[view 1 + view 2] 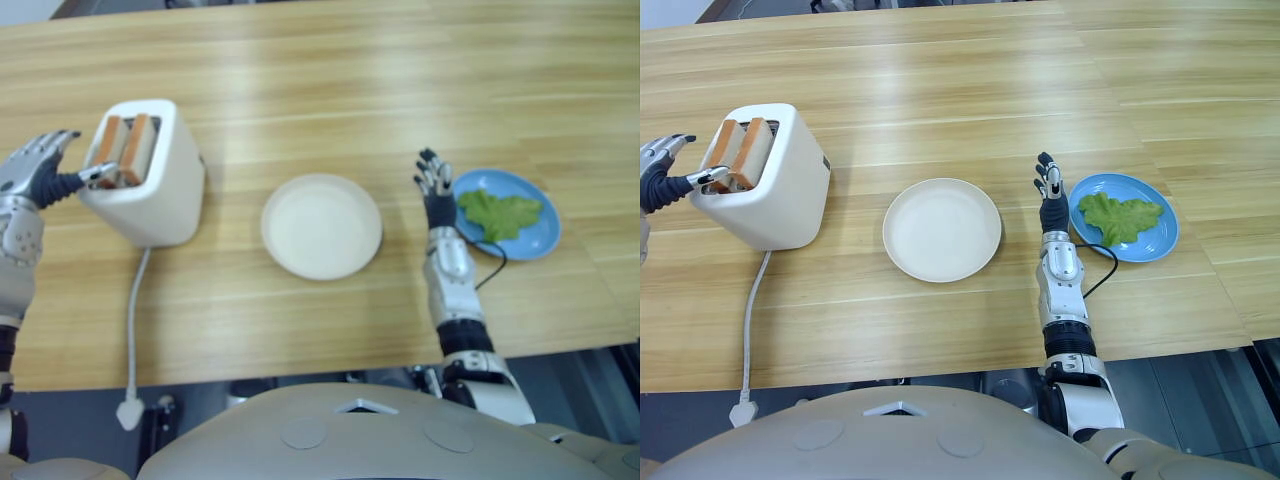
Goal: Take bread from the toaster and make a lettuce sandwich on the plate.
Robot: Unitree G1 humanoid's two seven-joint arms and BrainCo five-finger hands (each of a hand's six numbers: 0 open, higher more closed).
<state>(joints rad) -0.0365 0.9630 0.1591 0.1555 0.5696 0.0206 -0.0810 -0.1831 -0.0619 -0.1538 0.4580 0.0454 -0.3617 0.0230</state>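
Two bread slices (125, 148) stand upright in the slots of the white toaster (150, 200) at the upper left of the left eye view. Our left hand (38, 172) sits at the left edge, just beside the toaster, fingers spread. One fingertip (97, 175) touches the near end of the slices, and nothing is pinched. The toaster's cord (133, 320) runs down to the lower left across the wooden table (400, 80). We see the cream plate (322, 226) at centre. Right of it our right hand (437, 190) points toward the top of the frame, fingers straight and close together, holding nothing. It is just beside the blue plate (535, 240), where the lettuce leaf (500, 213) lies flat.

From the right eye view we find the same layout. The left hand (658, 180) is at the left edge with its fingertip (712, 178) on the slices (740, 150). The cream plate (942, 230) is at centre, and the right hand (1050, 195) is between it and the lettuce leaf (1120, 215).
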